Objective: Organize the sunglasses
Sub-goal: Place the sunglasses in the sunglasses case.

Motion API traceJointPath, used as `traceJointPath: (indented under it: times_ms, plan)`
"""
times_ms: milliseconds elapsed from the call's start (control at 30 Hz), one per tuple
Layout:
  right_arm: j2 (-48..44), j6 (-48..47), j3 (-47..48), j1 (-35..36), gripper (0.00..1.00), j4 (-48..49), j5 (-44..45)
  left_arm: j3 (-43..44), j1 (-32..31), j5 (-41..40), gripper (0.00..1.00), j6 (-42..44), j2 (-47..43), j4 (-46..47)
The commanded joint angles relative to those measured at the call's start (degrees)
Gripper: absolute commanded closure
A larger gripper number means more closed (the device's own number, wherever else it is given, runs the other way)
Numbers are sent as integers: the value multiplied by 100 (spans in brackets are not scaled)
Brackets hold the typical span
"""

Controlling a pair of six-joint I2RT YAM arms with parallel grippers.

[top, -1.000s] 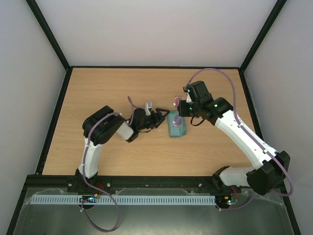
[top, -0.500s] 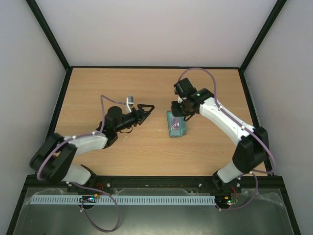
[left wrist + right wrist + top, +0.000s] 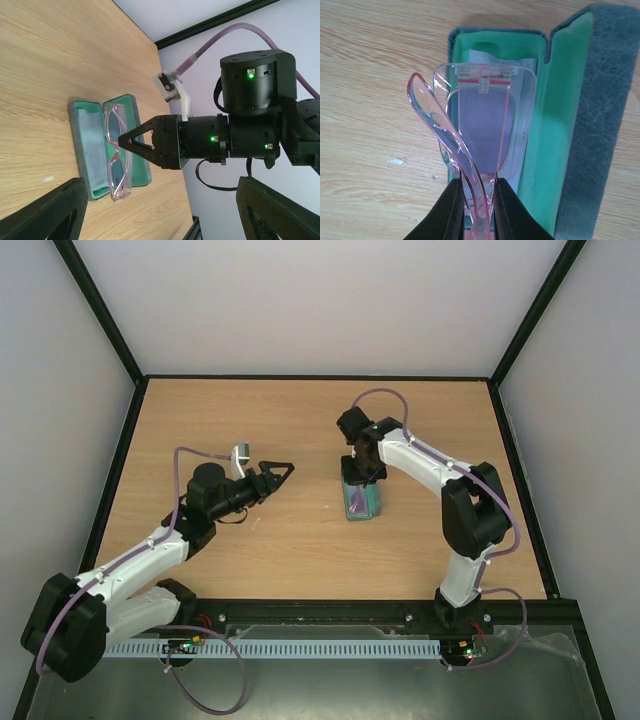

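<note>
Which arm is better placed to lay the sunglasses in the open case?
Right. The right gripper is shut on the sunglasses, above the open case; the left gripper is open, empty and off to the side.

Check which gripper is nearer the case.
Right. The right gripper hangs directly over the open case, shut on the sunglasses. The left gripper is open, off to the case's left, well apart.

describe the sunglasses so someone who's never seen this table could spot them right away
On the wooden table, right of centre, lies an open case with green lining. Just over it, pinched in the right gripper, are the sunglasses: clear pink frame and tinted lenses, the only pink see-through item there.
</note>
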Motion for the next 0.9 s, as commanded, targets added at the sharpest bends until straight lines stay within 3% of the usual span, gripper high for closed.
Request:
traceJointPath:
  times_ms: [0, 867]
  plan:
    - [193, -61, 90, 45, 89, -51, 314, -121, 51, 42, 16, 170, -121, -349]
    - [1139, -245, 258, 45, 88, 397, 363, -198, 72, 42, 16, 153, 58, -179]
